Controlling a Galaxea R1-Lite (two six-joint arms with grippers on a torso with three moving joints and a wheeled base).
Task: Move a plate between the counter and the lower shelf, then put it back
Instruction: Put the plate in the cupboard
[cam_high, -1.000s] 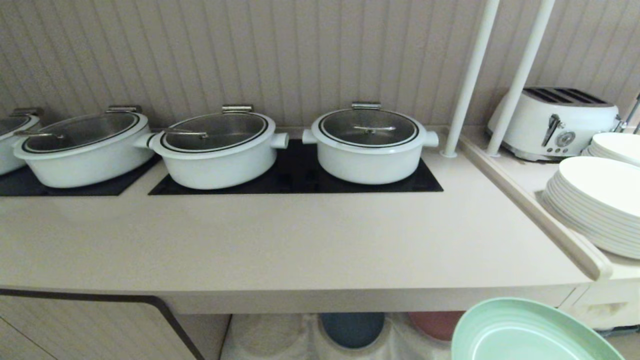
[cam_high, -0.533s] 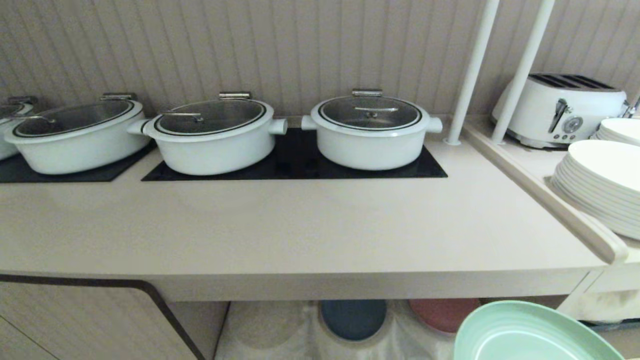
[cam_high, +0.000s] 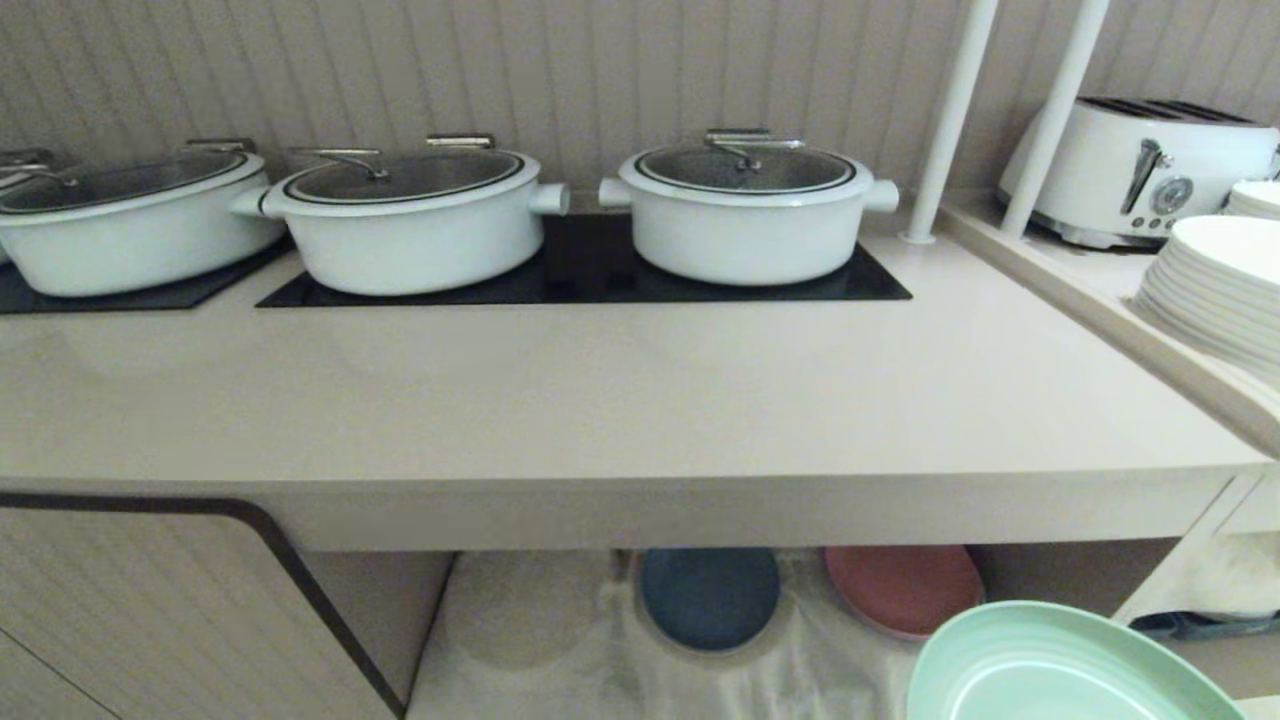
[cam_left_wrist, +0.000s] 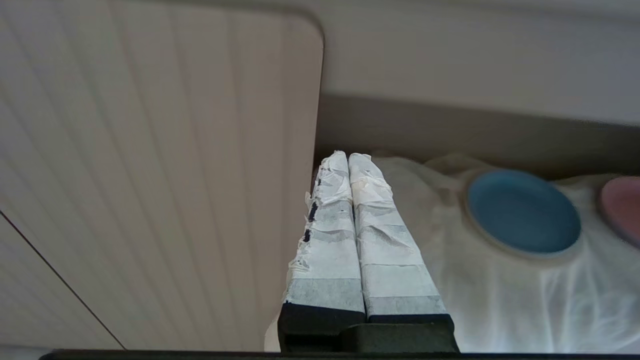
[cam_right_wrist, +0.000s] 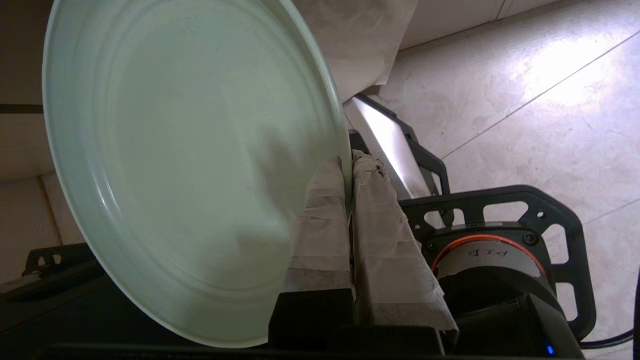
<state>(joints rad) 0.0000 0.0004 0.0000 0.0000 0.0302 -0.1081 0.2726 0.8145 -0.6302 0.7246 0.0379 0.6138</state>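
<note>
Right gripper (cam_right_wrist: 349, 167): its 2 tape-wrapped fingers (cam_right_wrist: 320, 225) are pinched on the rim of the mint-green plate (cam_right_wrist: 190, 165), 1 finger on each face of the rim. The plate (cam_high: 1060, 665) is off every surface, held at the lower right of the head view, below the level of the counter (cam_high: 620, 400) and in front of the lower shelf (cam_high: 560, 640).

Lower shelf: a white cloth (cam_left_wrist: 525, 295) covers its floor; a dark blue plate (cam_high: 710, 597) and a pink plate (cam_high: 903, 588) lie on it side by side, apart from each other.

Counter: 4 white pots (cam_high: 745, 205) with glass lids stand on black hob panels (cam_high: 590, 270) at the back; the front of the worktop is bare. To the right, a narrower surface bears stacks of white plates (cam_high: 1215, 280) and a white toaster (cam_high: 1140, 170).

Left gripper (cam_left_wrist: 348, 159): fingers pressed together with nothing between them, pointing toward the shelf opening beside a ribbed cabinet door (cam_left_wrist: 150, 165).
</note>
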